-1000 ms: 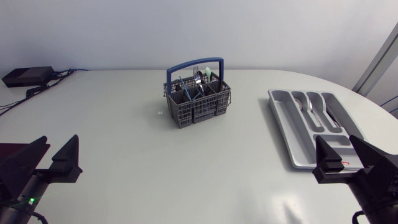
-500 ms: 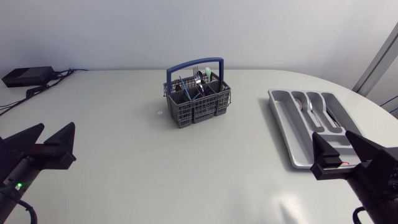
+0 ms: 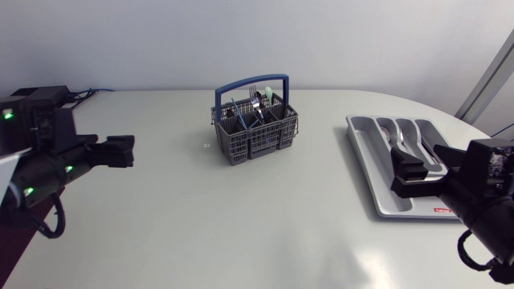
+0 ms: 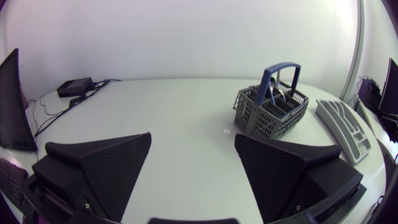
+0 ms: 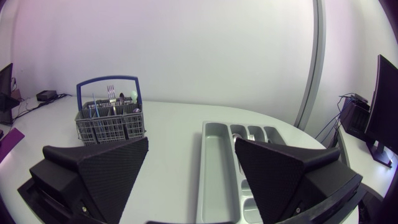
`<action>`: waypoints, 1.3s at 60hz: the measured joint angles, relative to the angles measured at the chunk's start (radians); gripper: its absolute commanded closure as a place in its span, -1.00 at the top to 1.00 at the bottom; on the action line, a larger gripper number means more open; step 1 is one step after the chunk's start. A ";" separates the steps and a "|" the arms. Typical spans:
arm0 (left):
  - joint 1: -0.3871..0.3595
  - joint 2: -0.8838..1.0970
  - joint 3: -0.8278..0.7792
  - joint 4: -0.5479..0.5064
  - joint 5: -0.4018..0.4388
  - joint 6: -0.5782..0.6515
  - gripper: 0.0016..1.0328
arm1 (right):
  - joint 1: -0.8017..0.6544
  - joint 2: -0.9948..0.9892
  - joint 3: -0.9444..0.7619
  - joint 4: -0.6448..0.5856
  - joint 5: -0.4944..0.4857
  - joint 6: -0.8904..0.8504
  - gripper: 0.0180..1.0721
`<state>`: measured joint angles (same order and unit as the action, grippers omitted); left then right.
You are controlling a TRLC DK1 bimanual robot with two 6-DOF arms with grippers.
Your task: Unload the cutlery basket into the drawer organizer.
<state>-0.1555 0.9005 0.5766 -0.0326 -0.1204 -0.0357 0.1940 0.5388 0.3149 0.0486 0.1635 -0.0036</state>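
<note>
Left gripper [image 4: 193, 135] and right gripper [image 5: 191, 139] are gaping wide, holding nothing. Cutlery basket [image 3: 255, 128] is sitting upper centre, drawer organizer [image 3: 371, 164] middle right. Risk: right gripper is hovering over drawer organizer, maybe clipping it when swinging basketward.

wall [image 3: 337, 40] rising plain white behind | table [image 3: 201, 233] spreading pale grey, round-edged | light glinting on its near surface

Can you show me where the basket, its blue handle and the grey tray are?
cutlery basket [image 3: 255, 140], head view, on its grey front wall.
blue handle [image 3: 250, 81], head view, on the top bar.
drawer organizer [image 3: 373, 164], head view, on its bare long compartment.
</note>
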 measured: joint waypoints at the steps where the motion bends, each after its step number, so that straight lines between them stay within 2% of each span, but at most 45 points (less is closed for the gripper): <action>1: -0.010 0.029 0.018 -0.013 -0.005 0.012 0.83 | 0.007 0.011 0.005 -0.002 0.004 0.000 0.90; 14: -0.071 0.328 0.243 -0.152 -0.014 0.164 0.83 | 0.059 0.204 0.140 -0.131 0.025 0.000 0.90; 21: -0.075 0.452 0.349 -0.179 0.058 0.185 0.83 | 0.078 0.310 0.220 -0.193 0.019 -0.009 0.90; 32: -0.075 0.612 0.479 -0.171 0.188 0.190 0.83 | 0.100 0.423 0.286 -0.219 -0.088 -0.027 0.90; 48: -0.089 0.831 0.657 -0.073 0.245 0.190 0.76 | 0.100 0.584 0.367 -0.248 -0.153 -0.072 0.90; 51: -0.097 0.866 0.688 -0.052 0.251 0.190 0.65 | 0.100 0.613 0.374 -0.247 -0.156 -0.080 0.90; 62: -0.129 0.986 0.804 0.014 0.255 0.190 0.45 | 0.109 0.707 0.383 -0.232 -0.164 -0.102 0.90; 67: -0.143 1.040 0.856 0.053 0.256 0.190 0.25 | 0.124 0.727 0.389 -0.231 -0.164 -0.102 0.90; 70: -0.149 1.056 0.869 0.071 0.255 0.190 0.20 | 0.130 0.732 0.394 -0.229 -0.164 -0.102 0.90; 72: -0.154 1.065 0.874 0.084 0.255 0.190 0.11 | 0.134 0.732 0.397 -0.227 -0.164 -0.103 0.90; 74: -0.157 1.072 0.878 0.089 0.256 0.190 -0.16 | 0.136 0.732 0.399 -0.225 -0.164 -0.103 0.90; 78: -0.162 1.084 0.885 0.092 0.255 0.190 -0.57 | 0.139 0.732 0.400 -0.221 -0.164 -0.106 0.90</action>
<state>-0.3172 1.9842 1.4616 0.0589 0.1349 0.1539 0.3332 1.2713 0.7151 -0.1722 -0.0006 -0.1093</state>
